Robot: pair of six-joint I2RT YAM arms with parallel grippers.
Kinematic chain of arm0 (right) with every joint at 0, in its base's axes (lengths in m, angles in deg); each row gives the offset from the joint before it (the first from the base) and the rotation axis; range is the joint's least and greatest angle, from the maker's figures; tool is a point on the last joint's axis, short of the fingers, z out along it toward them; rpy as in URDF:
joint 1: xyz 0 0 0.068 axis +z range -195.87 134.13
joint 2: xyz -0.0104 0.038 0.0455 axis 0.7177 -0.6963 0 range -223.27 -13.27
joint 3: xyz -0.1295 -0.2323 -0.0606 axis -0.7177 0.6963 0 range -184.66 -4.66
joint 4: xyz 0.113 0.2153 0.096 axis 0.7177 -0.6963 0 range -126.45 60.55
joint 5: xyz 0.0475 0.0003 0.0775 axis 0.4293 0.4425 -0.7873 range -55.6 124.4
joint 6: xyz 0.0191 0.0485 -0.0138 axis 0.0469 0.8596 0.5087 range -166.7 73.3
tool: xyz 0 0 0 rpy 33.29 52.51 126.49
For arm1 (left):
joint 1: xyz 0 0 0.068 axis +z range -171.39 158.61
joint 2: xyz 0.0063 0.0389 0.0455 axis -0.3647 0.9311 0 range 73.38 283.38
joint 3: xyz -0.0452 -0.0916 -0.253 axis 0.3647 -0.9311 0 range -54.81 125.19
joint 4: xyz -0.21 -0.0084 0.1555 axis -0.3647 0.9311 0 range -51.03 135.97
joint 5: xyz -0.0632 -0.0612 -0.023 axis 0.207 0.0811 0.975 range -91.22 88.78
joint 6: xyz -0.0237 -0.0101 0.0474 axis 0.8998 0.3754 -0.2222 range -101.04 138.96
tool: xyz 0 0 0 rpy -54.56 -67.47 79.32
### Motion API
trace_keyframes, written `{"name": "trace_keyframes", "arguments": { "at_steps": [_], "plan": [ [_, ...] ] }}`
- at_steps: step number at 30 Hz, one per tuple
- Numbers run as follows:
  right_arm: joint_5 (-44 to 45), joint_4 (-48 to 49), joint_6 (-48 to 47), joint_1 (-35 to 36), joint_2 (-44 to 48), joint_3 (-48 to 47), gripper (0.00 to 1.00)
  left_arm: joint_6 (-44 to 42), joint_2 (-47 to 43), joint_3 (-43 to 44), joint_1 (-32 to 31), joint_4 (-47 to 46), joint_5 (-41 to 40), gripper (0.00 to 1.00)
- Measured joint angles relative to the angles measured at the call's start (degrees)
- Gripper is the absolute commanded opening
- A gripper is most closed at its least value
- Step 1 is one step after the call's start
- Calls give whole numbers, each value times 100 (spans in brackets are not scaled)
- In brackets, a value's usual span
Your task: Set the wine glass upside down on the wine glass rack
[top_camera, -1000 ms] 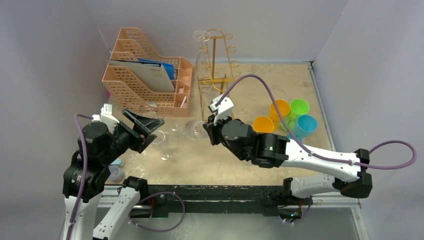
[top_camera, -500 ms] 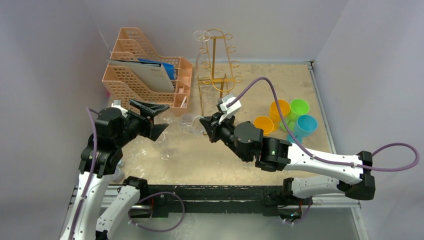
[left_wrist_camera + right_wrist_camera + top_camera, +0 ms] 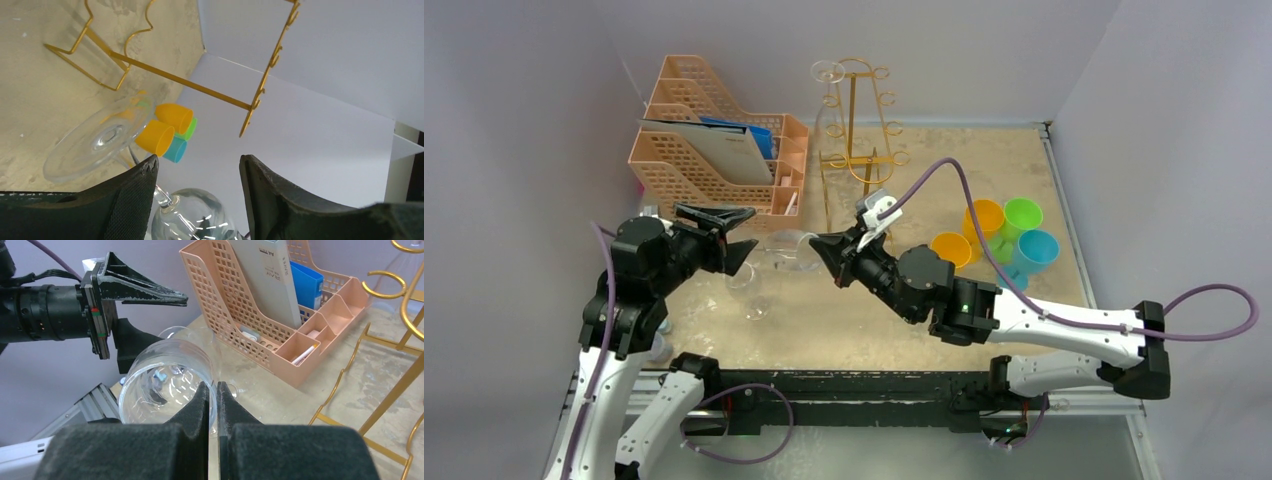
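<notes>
The wine glass (image 3: 790, 250) hangs level in the air, its rim pinched by my shut right gripper (image 3: 816, 248). In the right wrist view the gripper (image 3: 212, 386) grips the bowl's rim (image 3: 167, 375). My left gripper (image 3: 749, 230) is open and faces the glass's foot end. In the left wrist view the foot (image 3: 100, 140) lies outside one fingertip and the bowl (image 3: 195, 217) sits low between the open jaws (image 3: 198, 160), untouched. The gold wire rack (image 3: 856, 130) stands behind, one glass (image 3: 829, 72) hanging at its top left.
A second glass (image 3: 746, 288) stands on the table below the left gripper. The peach lattice file organizer (image 3: 724, 150) stands at the back left. Several coloured cups (image 3: 994, 235) are at the right. Walls close in the table on three sides.
My left arm has moved toward the back of the table, its open jaws now level toward the glass. My right gripper has shifted slightly left with the glass, tipping it toward the left gripper.
</notes>
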Motion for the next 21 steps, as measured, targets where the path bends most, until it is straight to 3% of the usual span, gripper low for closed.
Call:
{"name": "trace_keyframes", "arguments": {
  "at_steps": [14,19,21],
  "plan": [
    [70,874,-551,11,-470,0,0,262,-109,142,-2,1023,-466,49],
    [-85,1016,-553,11,-470,0,0,339,-57,142,-2,1025,-452,33],
    [-186,1054,-544,11,-468,0,0,387,-55,142,-2,949,-417,31]
  ]
}}
